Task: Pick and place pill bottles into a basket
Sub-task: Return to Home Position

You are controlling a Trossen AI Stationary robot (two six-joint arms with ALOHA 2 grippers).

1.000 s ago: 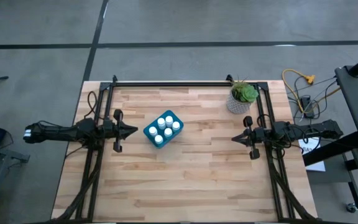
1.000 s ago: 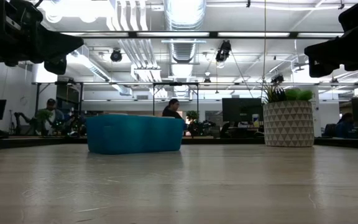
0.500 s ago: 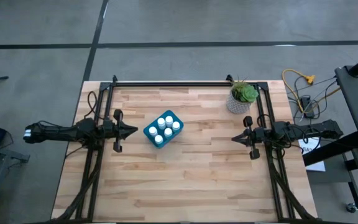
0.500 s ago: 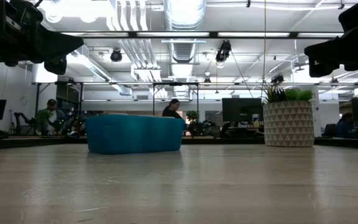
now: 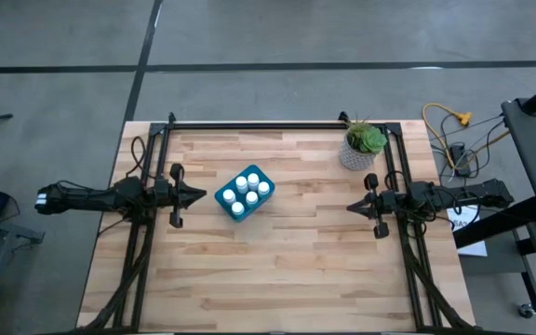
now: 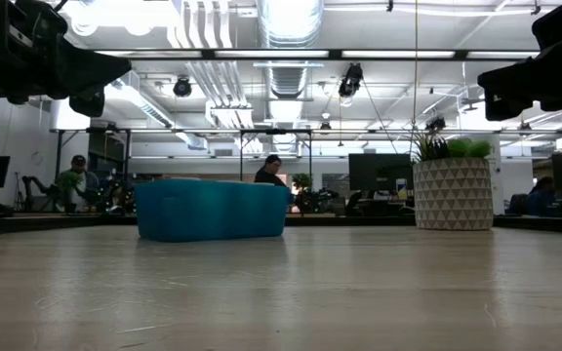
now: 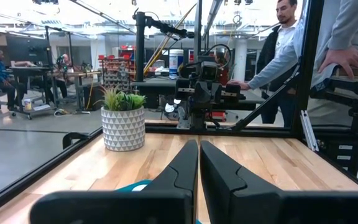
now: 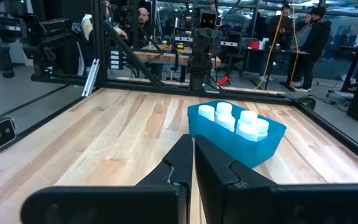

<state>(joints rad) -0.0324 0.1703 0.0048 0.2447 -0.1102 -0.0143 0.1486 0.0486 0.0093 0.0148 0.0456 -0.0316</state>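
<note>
Moved: nothing is seen to have shifted; both arms are parked at the table's (image 5: pixel 296 270) sides; the job is judged finished
Left gripper (image 5: pixel 197 195): fingers pressed together; nothing held
Right gripper (image 5: pixel 350 207): likewise closed; empty
Pill bottles (image 5: pixel 247 192): seemingly all six; stood upright in the basket (image 5: pixel 221 196), left of centre
</note>
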